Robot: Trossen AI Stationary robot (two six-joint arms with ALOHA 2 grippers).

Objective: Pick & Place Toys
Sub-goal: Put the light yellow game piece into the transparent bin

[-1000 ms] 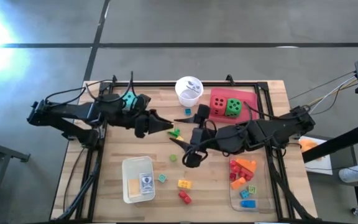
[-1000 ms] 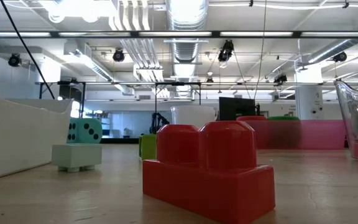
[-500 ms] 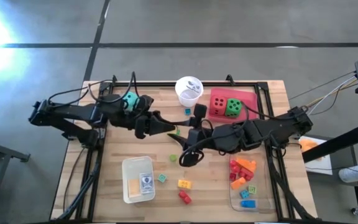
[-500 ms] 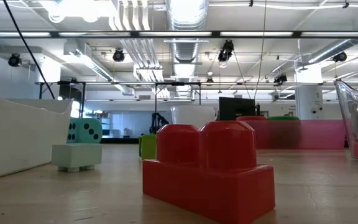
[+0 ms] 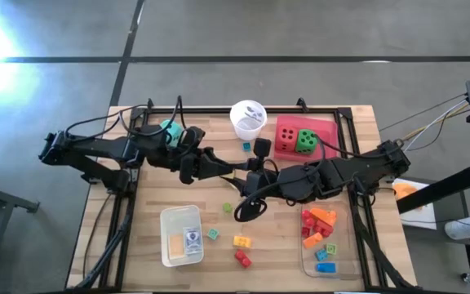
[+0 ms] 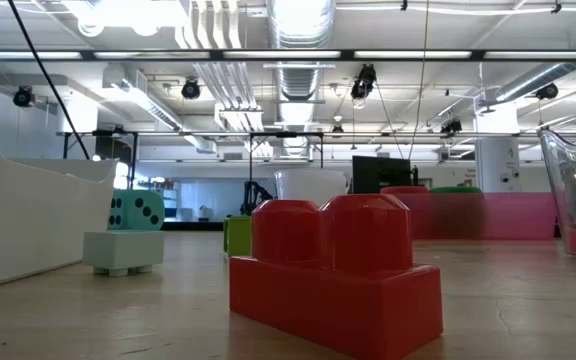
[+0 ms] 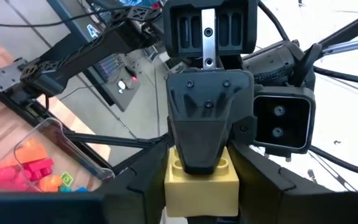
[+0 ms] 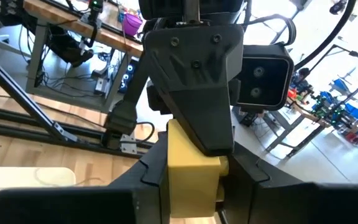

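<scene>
A yellow brick is held in the air above the middle of the table, where my two grippers meet tip to tip. My left gripper reaches in from the table's left and is shut on it. My right gripper reaches in from the right and is also shut on it. From above, the fingers hide most of the brick. A red die and a green die sit on the pink tray. A teal die lies by the left arm. My left gripper pinches the yellow brick's two opposite side faces between its two fingers, level, coming from the table's left. The brick is lifted clear of the table. My right gripper pinches the same brick between its two fingers, level, from the table's right. One finger lies over the brick's studded face.
A white cup stands at the far middle. A white tray with cards lies near left, and a clear tray with several bricks near right. Loose bricks lie on the wood: red, yellow-orange, green, blue.
My right gripper has shut its fingers on the yellow brick at the tip of my left gripper. My left gripper has edged toward the table's right and keeps its hold. The brick stays in the air between them.
</scene>
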